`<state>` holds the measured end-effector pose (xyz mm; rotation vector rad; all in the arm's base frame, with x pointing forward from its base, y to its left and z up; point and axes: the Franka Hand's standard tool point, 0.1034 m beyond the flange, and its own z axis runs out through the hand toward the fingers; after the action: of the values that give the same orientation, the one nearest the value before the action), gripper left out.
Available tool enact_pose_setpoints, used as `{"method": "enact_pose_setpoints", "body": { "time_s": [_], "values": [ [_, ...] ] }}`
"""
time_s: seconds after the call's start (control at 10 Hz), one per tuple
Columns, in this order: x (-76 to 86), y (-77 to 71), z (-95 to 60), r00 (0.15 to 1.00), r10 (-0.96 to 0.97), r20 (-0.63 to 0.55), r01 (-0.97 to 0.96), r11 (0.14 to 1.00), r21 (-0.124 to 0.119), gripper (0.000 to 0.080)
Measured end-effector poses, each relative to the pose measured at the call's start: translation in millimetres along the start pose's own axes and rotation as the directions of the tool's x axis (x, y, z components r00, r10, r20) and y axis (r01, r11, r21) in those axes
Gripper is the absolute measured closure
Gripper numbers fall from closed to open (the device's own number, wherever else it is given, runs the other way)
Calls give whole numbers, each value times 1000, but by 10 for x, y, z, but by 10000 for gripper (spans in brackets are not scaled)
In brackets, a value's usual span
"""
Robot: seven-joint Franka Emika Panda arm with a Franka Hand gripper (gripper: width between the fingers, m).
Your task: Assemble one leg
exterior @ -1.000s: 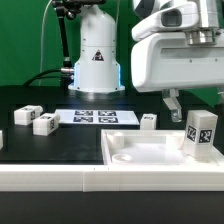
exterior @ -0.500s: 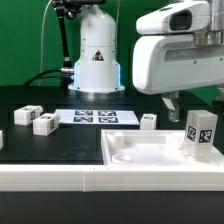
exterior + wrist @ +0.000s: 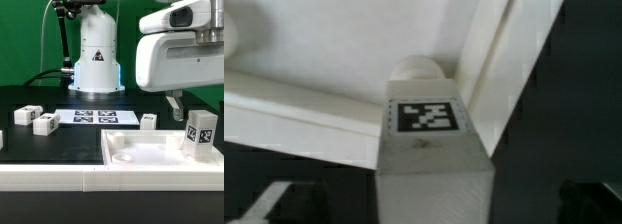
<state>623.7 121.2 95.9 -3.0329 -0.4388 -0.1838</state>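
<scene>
1. Hovering over the corner of the big white panel point(image 3: 140, 152), the end effector point(image 3: 192, 103) sits just above the leg point(image 3: 202, 135), not touching it.
2. The fingers point(image 3: 274, 203) are spread apart. The wrist view shows one on each side of the leg with dark gaps between, so nothing is held.
3. The leg stands upright on its own at the panel corner nearest the exterior view's right, its tagged faces to the camera. From the wrist view it is tucked close against the raised rim.
4. Four more blocks like it lie loose on the black bench point(image 3: 30, 142). Two are near the exterior view's left point(image 3: 27, 115) point(image 3: 44, 124), one is cut off at its left edge, and one is just behind the panel's far rim point(image 3: 149, 121). The marker board point(image 3: 95, 117) lies flat between them.
5. My read of the step: the leg has been placed at its corner and now needs seating or tightening. I cannot tell from here whether it is fully home.
6. The next move, I judge, is a square closing on the leg's flat sides at this height, with the leg kept centred between the fingers, before any twist.
7. The risk is nudging the free-standing leg and tipping it out of the corner.
</scene>
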Motion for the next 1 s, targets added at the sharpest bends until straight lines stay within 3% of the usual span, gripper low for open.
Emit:
{"method": "enact_pose_setpoints", "body": {
  "time_s": [0.1, 0.2, 0.3, 0.4, 0.7, 1.0],
  "values": [
    [0, 0, 1, 1000, 0, 0, 0, 1000, 0, 278],
    [0, 0, 1, 1000, 0, 0, 0, 1000, 0, 427],
    [0, 0, 1, 1000, 0, 0, 0, 1000, 0, 427],
    [0, 1, 1, 1000, 0, 0, 0, 1000, 0, 511],
    [-1, -11, -4, 999, 32, 2, -32, 999, 2, 511],
    [-34, -15, 8, 927, 375, -8, -375, 927, 0, 511]
  ]
}}
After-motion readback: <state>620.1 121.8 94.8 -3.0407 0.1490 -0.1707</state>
